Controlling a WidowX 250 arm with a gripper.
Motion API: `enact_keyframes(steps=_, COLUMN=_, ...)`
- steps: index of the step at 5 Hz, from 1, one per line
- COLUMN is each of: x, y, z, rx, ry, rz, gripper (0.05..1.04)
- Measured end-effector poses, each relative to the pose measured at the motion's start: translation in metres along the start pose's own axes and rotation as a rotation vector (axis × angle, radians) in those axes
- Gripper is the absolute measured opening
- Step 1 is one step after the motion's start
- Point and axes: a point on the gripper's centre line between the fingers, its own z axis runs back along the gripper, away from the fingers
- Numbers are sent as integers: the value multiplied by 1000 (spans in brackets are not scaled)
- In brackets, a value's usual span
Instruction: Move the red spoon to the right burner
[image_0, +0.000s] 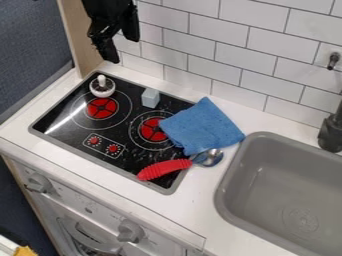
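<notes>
1. Far left on the cooktop (73, 137): left burner (101, 107), with small white pot (102, 87) just behind. Possible error from mistaking 1 red-marked burner for the other: setting the load down here.
2. Over the back left corner, in front of the tiled wall: end effector (115, 47), well apart from the spoon. Cannot tell how far open; nothing seen in its hold. Long way round to the target, so at risk of clipping the pot if coming in low.
3. Toward the back, between the 2 burners: pale block (150, 98), upright. Liable to topple from a sideways brush.
4. Near the middle: right burner (151, 131), the goal, partly covered on its right side by blue cloth (202, 125). Main hazard: landing on folds instead of the burner, then rolling or sliding off through uneven support.
5. At the front right corner: red spoon (164, 169), handle over the cooktop, metal bowl out past the edge above the tabletop (200, 200), close by the cloth. Likely to pivot if gripped near the handle's end, because of weight at the bowl. Also likely to drag the cloth along if pulled without lifting first.
6. Farthest right: sink (232, 186), near the bowl. Easy to drop in after a push rightward from a missed grasp.
</notes>
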Motion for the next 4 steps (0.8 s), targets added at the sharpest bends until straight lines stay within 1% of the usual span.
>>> enact_keyframes(steps=1, x=-3, y=8, z=-17, rx=51, ry=19, rz=-2, gripper=999)
enact_keyframes(steps=2, x=-17, y=11, z=-18, rx=122, ry=-10, rz=-116, gripper=999)
enact_keyframes(steps=3, x=-41, y=13, z=0, rx=88, ry=-33, rz=-282, gripper=999)
enact_keyframes(steps=4, x=-54, y=26, z=4, rx=103, ry=29, rz=-513, gripper=999)
